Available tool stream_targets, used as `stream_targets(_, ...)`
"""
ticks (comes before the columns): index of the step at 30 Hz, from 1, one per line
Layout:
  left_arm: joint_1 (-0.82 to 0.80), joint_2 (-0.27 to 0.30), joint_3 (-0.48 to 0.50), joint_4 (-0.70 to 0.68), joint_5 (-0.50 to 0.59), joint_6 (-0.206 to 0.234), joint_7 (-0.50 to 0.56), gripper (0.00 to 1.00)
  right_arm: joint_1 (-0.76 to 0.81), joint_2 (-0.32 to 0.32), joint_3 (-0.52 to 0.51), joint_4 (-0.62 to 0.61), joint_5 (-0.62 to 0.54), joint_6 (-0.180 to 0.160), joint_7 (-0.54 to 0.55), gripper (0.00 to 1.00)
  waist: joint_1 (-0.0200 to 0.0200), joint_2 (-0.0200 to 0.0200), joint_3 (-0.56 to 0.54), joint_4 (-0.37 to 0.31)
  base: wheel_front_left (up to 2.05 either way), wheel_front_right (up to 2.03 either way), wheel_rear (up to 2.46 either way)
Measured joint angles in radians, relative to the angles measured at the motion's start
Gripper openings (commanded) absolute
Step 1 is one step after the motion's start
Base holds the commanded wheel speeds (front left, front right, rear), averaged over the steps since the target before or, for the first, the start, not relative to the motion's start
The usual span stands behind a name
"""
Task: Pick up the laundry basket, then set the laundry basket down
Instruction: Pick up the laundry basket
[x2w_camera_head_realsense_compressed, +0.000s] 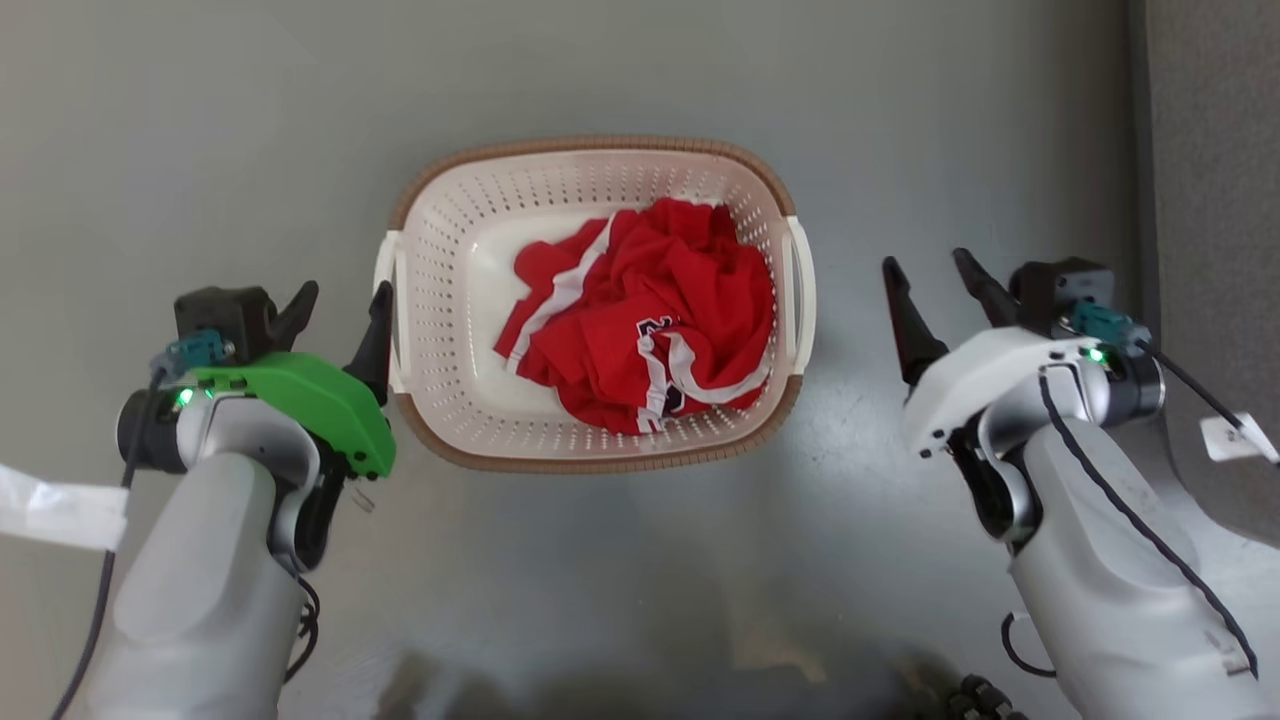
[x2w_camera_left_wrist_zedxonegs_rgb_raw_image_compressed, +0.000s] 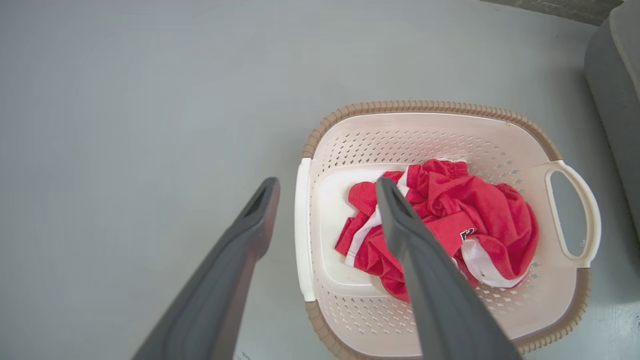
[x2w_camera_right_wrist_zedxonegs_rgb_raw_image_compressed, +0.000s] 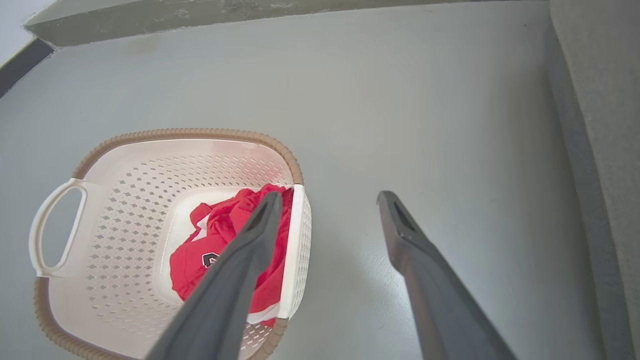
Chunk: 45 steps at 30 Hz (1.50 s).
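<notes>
The laundry basket (x2w_camera_head_realsense_compressed: 440, 300) is seen resting on the grey floor (x2w_camera_head_realsense_compressed: 200, 120), centred between the two arms. A crumpled red garment (x2w_camera_head_realsense_compressed: 650, 310) trimmed in white is heaped inside it, toward its right half. The left gripper (x2w_camera_head_realsense_compressed: 343, 295) is held spread with nothing grasped. Its inner finger (x2w_camera_head_realsense_compressed: 375, 340) is placed just beside the basket's left handle (x2w_camera_head_realsense_compressed: 385, 300), and contact cannot be judged. The right gripper (x2w_camera_head_realsense_compressed: 925, 260) is likewise spread and empty, set apart from the right handle (x2w_camera_head_realsense_compressed: 803, 300) over bare floor. A darker grey textured surface (x2w_camera_head_realsense_compressed: 1220, 200) is seen along the right edge.
</notes>
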Motion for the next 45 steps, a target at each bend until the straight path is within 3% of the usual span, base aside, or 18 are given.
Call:
stream_targets(12, -0.108, 0.007, -0.011, 0.140, -0.020, -0.028, 0.036, 1.00, -0.110, 0.014, 0.044, 0.140, 0.033, 0.026, 0.022, 1.00, 0.0000, 0.0000, 0.091, -0.019, 0.00, 0.00, 0.00)
stream_targets(32, -0.270, 0.014, -0.042, 0.298, -0.020, -0.047, 0.046, 1.00, -0.262, 0.016, 0.167, 0.252, 0.096, 0.072, 0.002, 1.00, 0.0000, 0.0000, 0.228, -0.042, 0.00, 0.00, 0.00)
stream_targets(45, -0.365, 0.013, -0.068, 0.384, -0.020, -0.053, 0.049, 1.00, -0.339, 0.016, 0.252, 0.299, 0.160, 0.070, 0.002, 1.00, 0.0000, 0.0000, 0.285, -0.035, 0.00, 0.00, 0.00)
